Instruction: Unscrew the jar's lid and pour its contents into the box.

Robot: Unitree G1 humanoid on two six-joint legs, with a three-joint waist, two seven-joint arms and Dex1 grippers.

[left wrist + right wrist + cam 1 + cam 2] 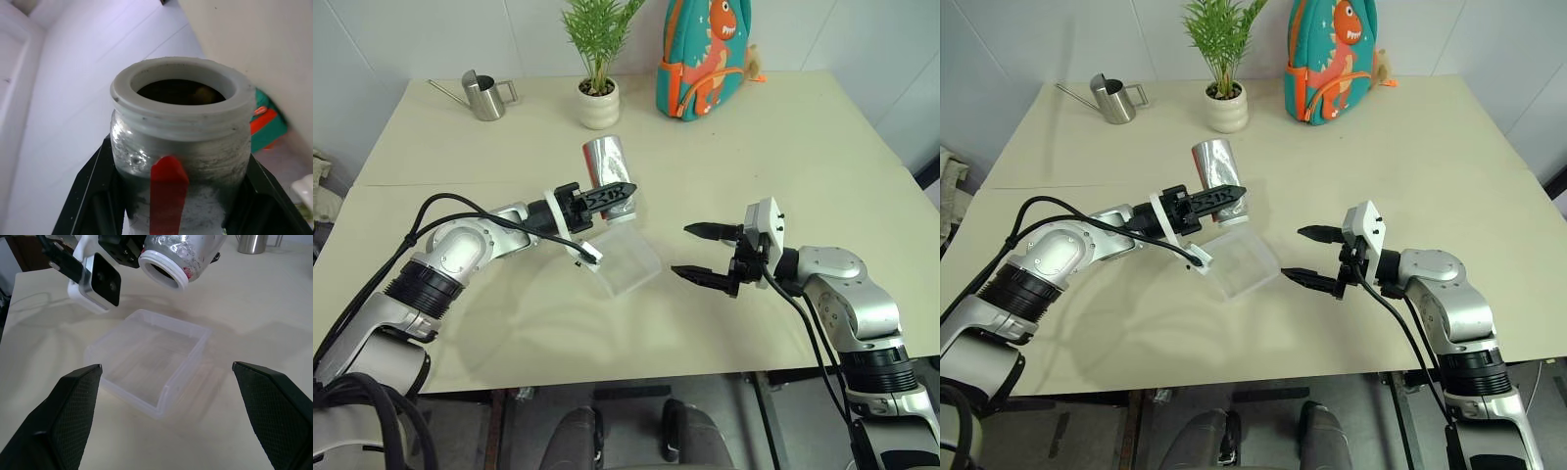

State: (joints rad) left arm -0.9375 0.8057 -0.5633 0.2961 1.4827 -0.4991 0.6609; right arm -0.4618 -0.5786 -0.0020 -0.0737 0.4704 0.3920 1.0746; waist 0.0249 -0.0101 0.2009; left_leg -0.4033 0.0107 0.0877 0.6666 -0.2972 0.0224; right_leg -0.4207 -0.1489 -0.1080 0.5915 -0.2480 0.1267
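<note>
On the left, the jar [607,168] is pinched between the black fingers of the left hand [612,196] and held tilted above the worktop [783,137], its lidless white mouth turned down toward the box [625,257]. The clear box is seen resting on the worktop just below the jar. Further right, the right hand [697,253] is held beside the box with its fingers spread wide, gripping nothing.
</note>
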